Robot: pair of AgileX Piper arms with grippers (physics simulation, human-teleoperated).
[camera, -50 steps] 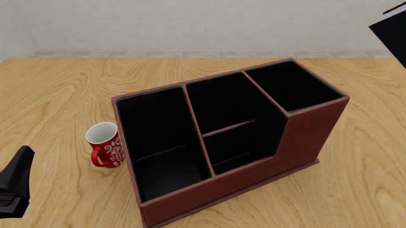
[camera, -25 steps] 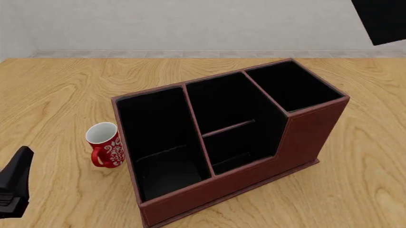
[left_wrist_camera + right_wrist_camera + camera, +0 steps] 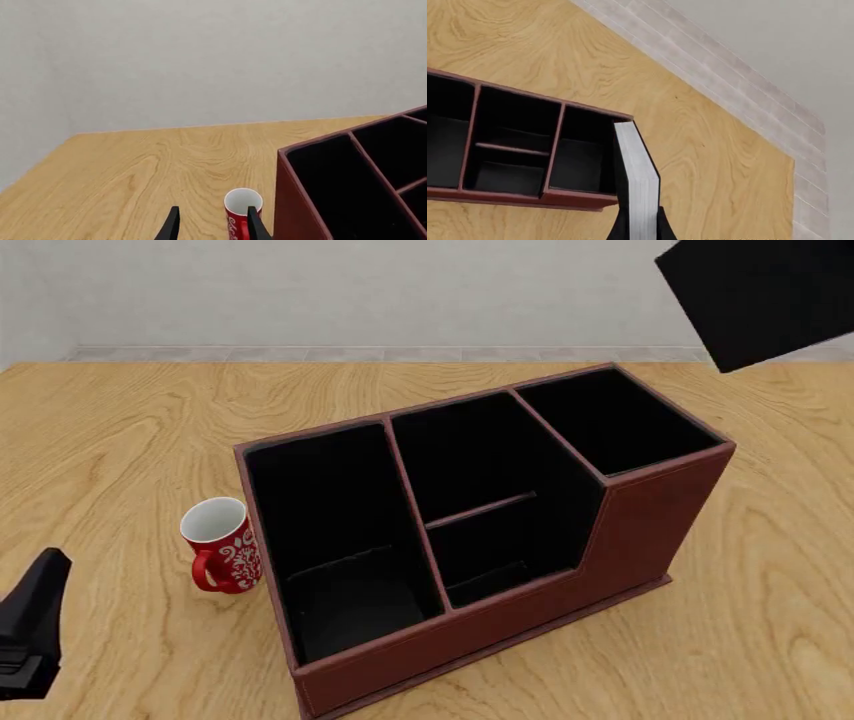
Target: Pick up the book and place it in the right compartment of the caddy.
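1. Front view: the caddy [image 3: 487, 540] sits on the table [image 3: 120, 430], its three black-lined sections open to the top, its front wall stepped down across the long and middle sections.
2. The right compartment [image 3: 617, 420] is the small squarish end section at full height; nothing lies in it.
3. The book [image 3: 761, 295] hangs in the air at the upper right of this view, well above the table, a black slab tilted, its lower edge above and beyond the right compartment. It touches neither caddy nor table.
4. A red-and-white mug [image 3: 222, 545] stands upright just beside the caddy's long end, handle toward the camera.
5. The left gripper [image 3: 30, 635] shows only as a dark part at the lower left edge, near the table and apart from the mug.
6. Left wrist view: the left gripper's fingers [image 3: 172, 226] stand apart with nothing between them; the mug [image 3: 241, 216] and the caddy [image 3: 300, 200] lie ahead.
7. Right wrist view: the right gripper [image 3: 639, 227] is clamped on the book [image 3: 637, 180], whose white page edges face the camera; the book stands edge-on, its far end over the caddy's [image 3: 527, 195] end section [image 3: 584, 155].
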